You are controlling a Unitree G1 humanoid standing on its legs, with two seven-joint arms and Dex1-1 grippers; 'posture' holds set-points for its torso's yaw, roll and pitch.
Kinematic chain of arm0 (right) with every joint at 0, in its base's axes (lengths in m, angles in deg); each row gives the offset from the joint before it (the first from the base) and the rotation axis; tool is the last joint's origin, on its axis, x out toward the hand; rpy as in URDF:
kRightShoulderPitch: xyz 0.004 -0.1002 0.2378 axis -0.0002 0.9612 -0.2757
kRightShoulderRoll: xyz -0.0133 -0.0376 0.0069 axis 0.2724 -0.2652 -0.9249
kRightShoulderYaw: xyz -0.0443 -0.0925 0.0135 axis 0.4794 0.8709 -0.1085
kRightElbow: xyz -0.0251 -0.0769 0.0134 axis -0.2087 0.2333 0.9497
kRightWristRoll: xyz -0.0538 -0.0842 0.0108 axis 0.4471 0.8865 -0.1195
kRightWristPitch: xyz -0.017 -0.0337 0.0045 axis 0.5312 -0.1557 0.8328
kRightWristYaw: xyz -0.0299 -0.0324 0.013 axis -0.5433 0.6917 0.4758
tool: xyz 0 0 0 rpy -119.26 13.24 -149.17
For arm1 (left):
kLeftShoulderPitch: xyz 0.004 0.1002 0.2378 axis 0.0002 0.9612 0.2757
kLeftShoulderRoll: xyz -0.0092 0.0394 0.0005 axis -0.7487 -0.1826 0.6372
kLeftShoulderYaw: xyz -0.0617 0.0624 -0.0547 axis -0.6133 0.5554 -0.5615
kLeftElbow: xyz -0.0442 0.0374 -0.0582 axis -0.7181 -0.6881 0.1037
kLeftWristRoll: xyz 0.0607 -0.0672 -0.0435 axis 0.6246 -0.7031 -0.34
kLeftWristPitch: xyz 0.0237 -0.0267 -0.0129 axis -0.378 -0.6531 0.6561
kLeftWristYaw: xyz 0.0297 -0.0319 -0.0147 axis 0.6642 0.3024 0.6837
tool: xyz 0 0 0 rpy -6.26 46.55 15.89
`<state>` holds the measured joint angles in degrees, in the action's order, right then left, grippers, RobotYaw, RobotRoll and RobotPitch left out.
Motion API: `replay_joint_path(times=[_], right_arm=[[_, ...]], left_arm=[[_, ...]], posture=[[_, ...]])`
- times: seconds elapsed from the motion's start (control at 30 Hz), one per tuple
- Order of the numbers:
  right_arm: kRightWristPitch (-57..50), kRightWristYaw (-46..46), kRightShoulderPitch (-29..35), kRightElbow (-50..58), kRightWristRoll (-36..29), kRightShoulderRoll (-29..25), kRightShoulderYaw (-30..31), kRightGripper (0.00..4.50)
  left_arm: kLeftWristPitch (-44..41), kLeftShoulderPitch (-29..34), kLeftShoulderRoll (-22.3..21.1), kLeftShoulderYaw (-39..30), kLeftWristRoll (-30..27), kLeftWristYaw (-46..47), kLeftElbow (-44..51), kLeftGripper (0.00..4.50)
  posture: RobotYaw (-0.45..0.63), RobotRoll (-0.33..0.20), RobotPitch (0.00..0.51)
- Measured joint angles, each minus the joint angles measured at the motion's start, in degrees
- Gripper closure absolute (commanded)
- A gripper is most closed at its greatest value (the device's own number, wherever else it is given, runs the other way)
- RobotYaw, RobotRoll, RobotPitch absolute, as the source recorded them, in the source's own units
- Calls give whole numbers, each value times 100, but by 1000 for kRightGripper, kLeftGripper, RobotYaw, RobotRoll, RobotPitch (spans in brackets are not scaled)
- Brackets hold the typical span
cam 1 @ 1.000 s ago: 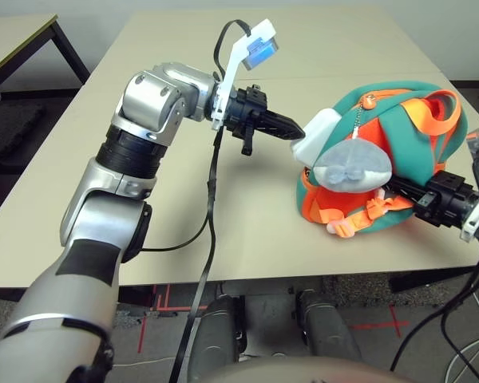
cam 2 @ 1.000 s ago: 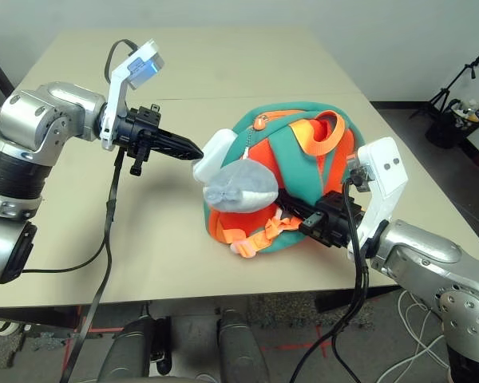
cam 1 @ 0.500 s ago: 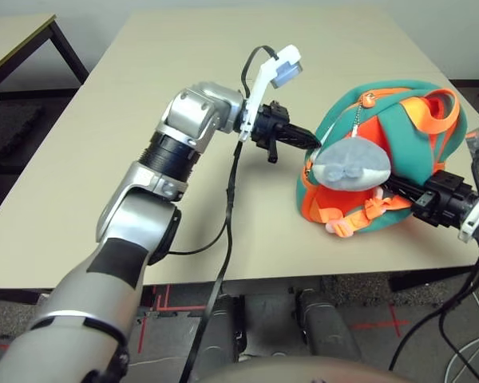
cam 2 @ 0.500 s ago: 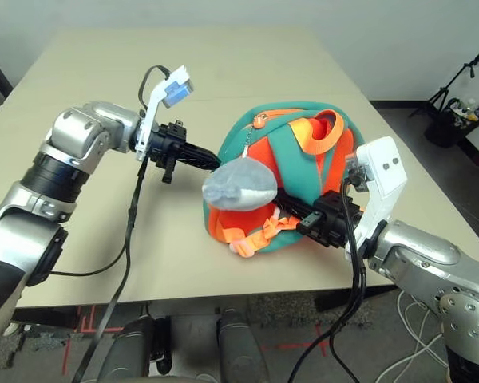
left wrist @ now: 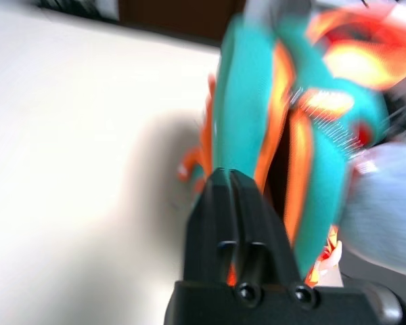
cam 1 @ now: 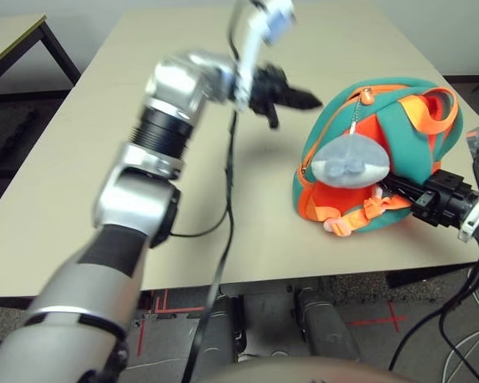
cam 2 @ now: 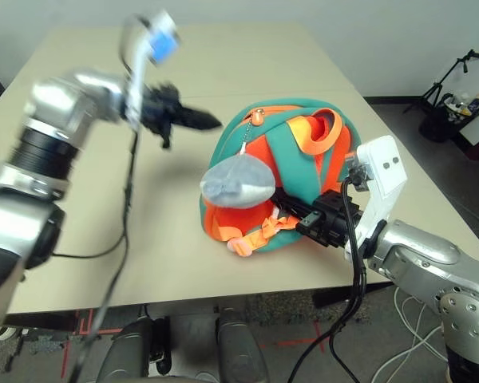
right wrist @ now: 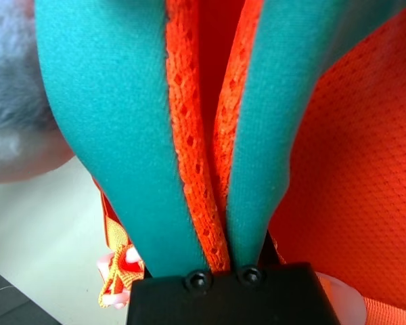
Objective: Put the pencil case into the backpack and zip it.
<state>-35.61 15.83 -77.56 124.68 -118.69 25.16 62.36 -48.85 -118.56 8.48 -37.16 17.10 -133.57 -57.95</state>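
The teal and orange backpack [cam 1: 399, 120] lies on the right part of the table, with its grey whale charm [cam 1: 347, 163] hanging over the front. In the left wrist view a dark gap [left wrist: 279, 156] runs between the orange zipper trims. The pencil case is hidden. My left gripper [cam 1: 313, 100] hovers above the table just left of the backpack, apart from it, fingers together and holding nothing. My right gripper [cam 1: 387, 185] reaches in from the right under the whale charm, shut on a fold of the backpack's teal strap [right wrist: 122, 135].
A black cable [cam 1: 227, 199] hangs from my left wrist down over the table's front edge. Bare tabletop [cam 1: 104, 159] stretches left of and behind the backpack. A second table [cam 1: 16, 40] stands at the far left, and a tripod [cam 2: 447, 88] on the floor at the right.
The white pencil case that stuck out of the backpack a second ago is gone from sight. My left gripper has pulled back from the opening. The right arm has stayed put.
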Motion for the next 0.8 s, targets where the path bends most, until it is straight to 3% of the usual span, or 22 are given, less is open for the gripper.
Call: replay_joint_path(times=[0.2, 0.3, 0.33, 0.53, 0.8], right_arm=[[1, -180, -148, -190, 193, -2, 91, 4305], [2, -300, -279, -335, 316, 13, 230, 4305], [2, -340, -313, -378, 360, 14, 243, 4305], [9, -605, -554, -664, 628, 62, 447, 4305], [23, -843, -721, -932, 950, 206, 528, 4305]], left_arm=[[-396, 692, -540, -1, -238, -79, 1404, 1155], [-568, 935, -601, 18, -444, -86, 2103, 148], [-577, 973, -602, 23, -479, -84, 2274, 0], [-420, 1026, -563, 152, -583, -9, 2688, 0], [634, 1264, -443, 564, -235, -51, 2629, 0]], posture=[[-157, 0, 112], [-138, 0, 112], [-129, 0, 112], [-117, 0, 116], [-110, 0, 141]])
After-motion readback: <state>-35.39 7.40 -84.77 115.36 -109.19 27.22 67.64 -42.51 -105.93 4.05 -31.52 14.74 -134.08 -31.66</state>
